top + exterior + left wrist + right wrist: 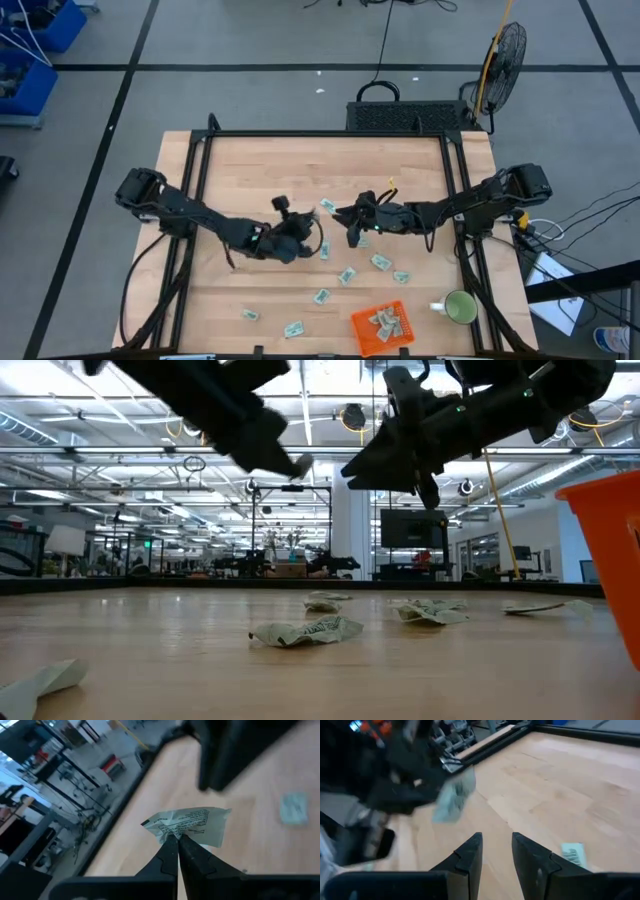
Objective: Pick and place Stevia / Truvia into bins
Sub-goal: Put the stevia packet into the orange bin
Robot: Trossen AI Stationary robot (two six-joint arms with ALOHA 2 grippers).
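Aloft, the left end effector point(177, 845) pinches 1 sachet point(190, 824); facing it, the right end effector point(496, 851) hangs spread.

sachets point(348, 275) are pale green and white w/ dark print, basket point(365, 338) bright orange mesh, mug point(460, 308) green, table point(260, 170) light wood

— Where did the top camera sit?
— Straight above, looking down on the whole bench point(300, 170), both arms and the orange basket point(381, 327).
— And the low one?
— At bench height, facing level across into the room, very near the basket's wall point(605, 555).
— The wrist cameras?
— Each looked past its own fingers. The left hand point(177, 840) held a sachet in the middle of its view; the right wrist view caught that same sachet point(452, 800) farther off.
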